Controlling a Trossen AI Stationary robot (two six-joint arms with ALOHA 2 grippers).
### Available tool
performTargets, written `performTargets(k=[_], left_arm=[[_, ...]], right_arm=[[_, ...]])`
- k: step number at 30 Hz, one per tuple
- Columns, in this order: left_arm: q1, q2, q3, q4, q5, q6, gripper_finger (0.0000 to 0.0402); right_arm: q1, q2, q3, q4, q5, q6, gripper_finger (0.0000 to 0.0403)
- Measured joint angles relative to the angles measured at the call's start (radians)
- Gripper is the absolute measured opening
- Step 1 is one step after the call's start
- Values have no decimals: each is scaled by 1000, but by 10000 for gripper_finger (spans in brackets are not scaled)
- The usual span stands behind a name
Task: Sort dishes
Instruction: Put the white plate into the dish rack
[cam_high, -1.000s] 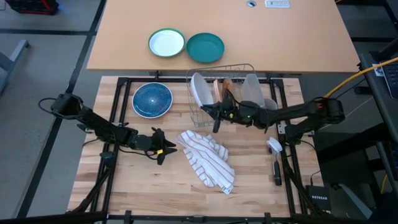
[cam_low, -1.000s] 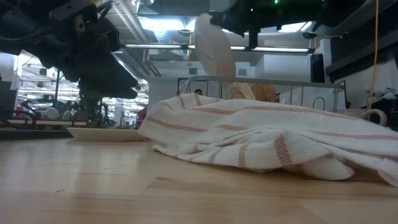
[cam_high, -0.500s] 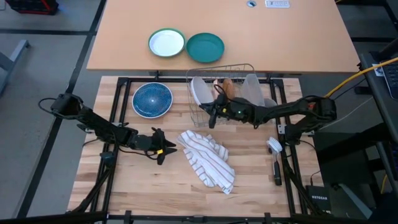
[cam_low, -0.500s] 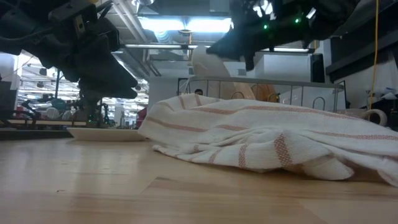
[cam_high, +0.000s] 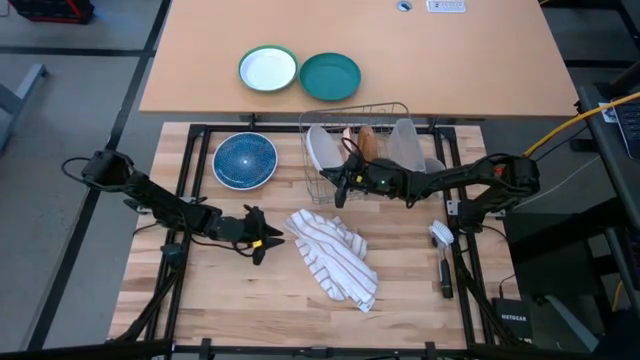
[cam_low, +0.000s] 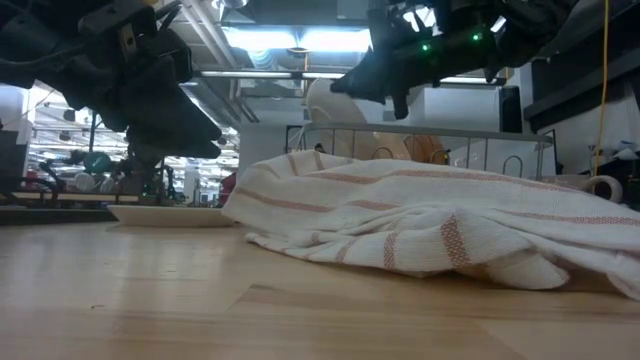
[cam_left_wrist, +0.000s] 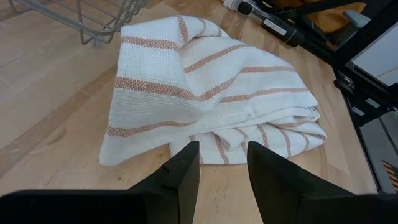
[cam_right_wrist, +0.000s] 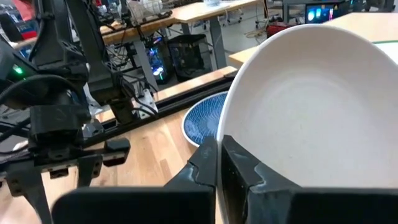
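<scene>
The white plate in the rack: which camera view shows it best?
The right wrist view: the white plate fills it, with the right gripper shut on its rim. The high view shows the plate standing on edge in the rack. The low view shows part of it behind the towel. The left wrist view misses it.

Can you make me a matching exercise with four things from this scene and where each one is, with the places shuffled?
Things:
1. white plate
2. blue plate
3. striped towel
4. tan plate

Places:
A. flat on the wooden table, left of the rack
B. crumpled on the table in front of the left end effector
C. on edge in the wire rack, its rim between the fingers of the right end effector
D. on edge in the rack, not gripped

Pairs: 1-C, 2-A, 3-B, 4-D
</scene>
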Motion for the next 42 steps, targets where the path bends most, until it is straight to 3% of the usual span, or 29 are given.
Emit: performTargets(k=[11,20,42], left_arm=[[0,0,0,0,0,0,125],[0,0,0,0,0,3,125],[-2,0,0,0,0,1,125]], right_arm=[[1,-1,0,-77,25,105,10],[1,-1,0,35,23,124,9],[-33,-1,0,43,29,250,8]])
